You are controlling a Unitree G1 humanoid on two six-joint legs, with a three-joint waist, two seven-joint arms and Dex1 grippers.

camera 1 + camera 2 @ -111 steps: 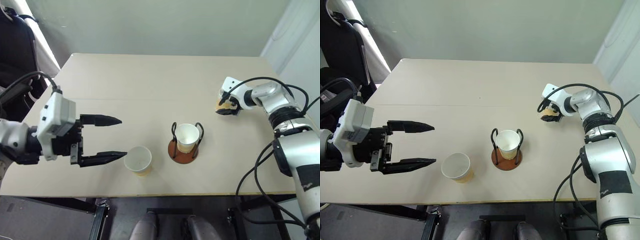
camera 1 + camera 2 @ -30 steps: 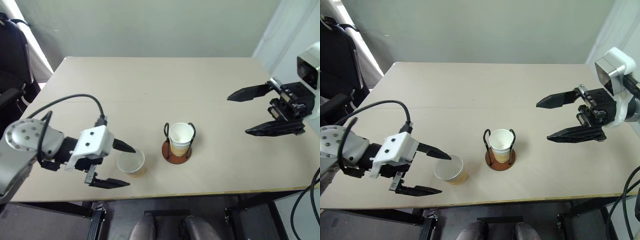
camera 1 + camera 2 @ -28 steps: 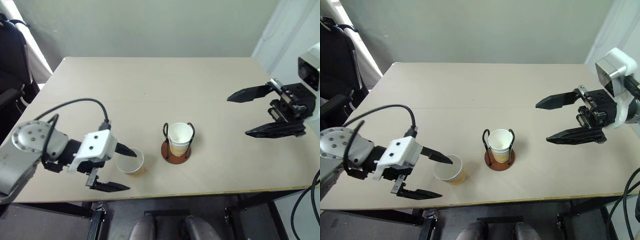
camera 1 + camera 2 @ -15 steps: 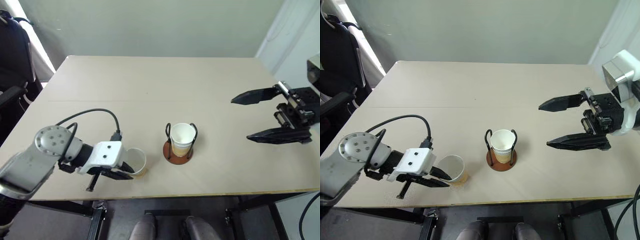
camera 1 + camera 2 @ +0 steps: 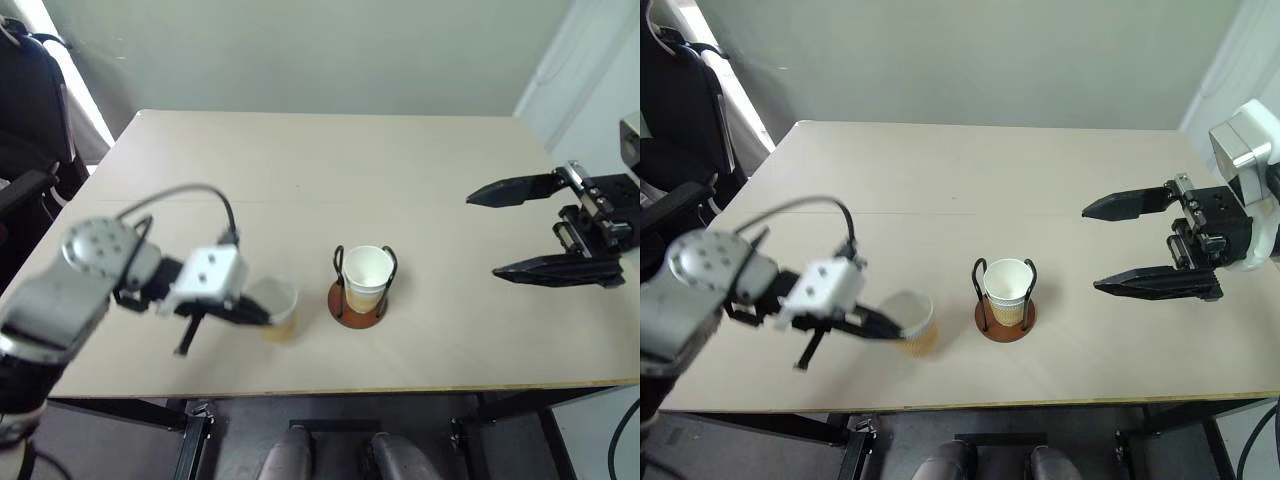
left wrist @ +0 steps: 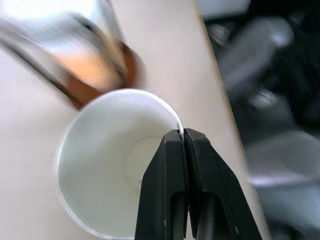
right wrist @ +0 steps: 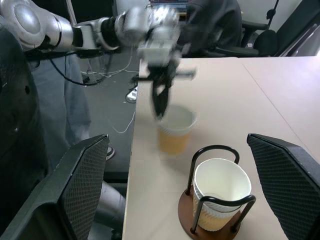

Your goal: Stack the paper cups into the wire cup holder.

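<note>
On the beige rectangular worktop [image 5: 400, 180], the right tool [image 5: 520, 232] is held spread wide and empty. The black-wire, brown-based cup holder [image 5: 360, 298] is seen with white-rimmed cups nested inside; beside it, a tan ribbed paper cup [image 5: 276, 309] is pinched at the rim by the closed left tool [image 5: 262, 315]

Your left arm [image 5: 70, 290] is silver-grey, with a round joint cap ringed by small screw holes and a black cable looping over it to a white wrist block. Both grippers carry long, tapering black fingers [image 5: 1140, 205]; the right gripper [image 5: 1140, 243] has a white housing.
</note>
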